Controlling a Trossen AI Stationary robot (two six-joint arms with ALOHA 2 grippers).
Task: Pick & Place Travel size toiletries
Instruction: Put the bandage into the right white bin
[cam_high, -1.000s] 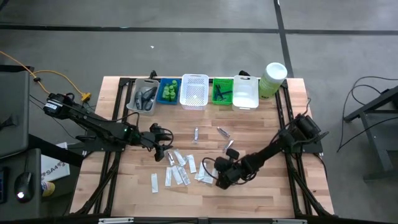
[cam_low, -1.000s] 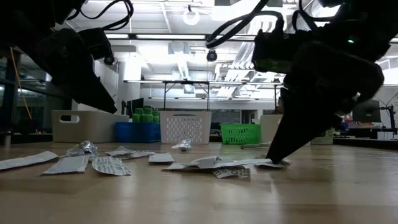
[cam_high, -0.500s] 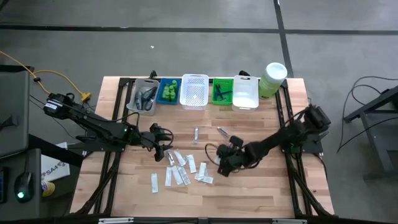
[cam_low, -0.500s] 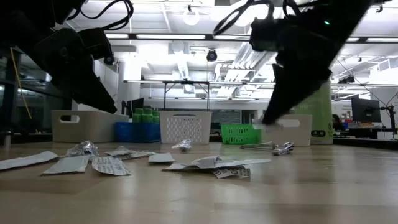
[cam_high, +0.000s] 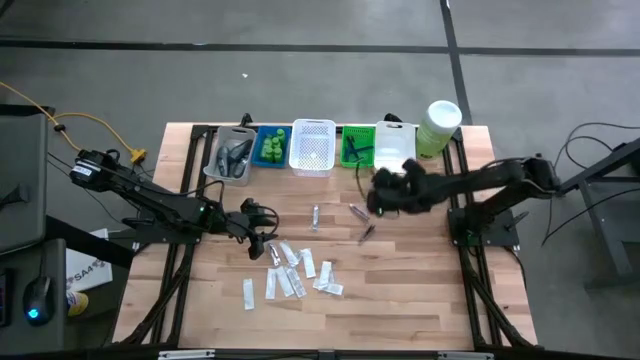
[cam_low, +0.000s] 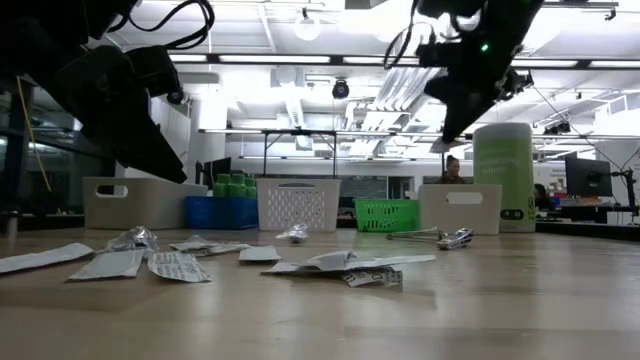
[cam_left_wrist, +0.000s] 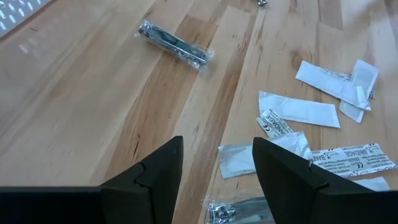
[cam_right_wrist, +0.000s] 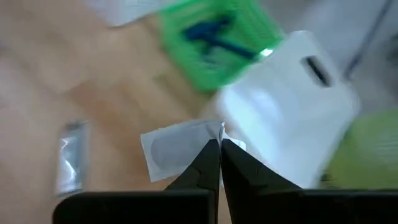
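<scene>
White sachet (cam_right_wrist: 180, 148) between right fingers (cam_right_wrist: 205, 163)

The table (cam_high: 420, 300) is pale wood in glued strips, smooth with a faint satin sheen. The sachets (cam_left_wrist: 317, 111) look like matt white paper, creased, some printed. The nail clippers are silvery metal in crinkled clear plastic, shiny. The baskets (cam_high: 312, 146) are plastic: one white and perforated, the green one (cam_right_wrist: 211, 37) meshed, the white bin (cam_right_wrist: 292, 106) smooth and glossy. The gripper fingers (cam_left_wrist: 152, 177) are matt black plastic. The canister (cam_low: 504, 175) has a pale green matt label.
</scene>
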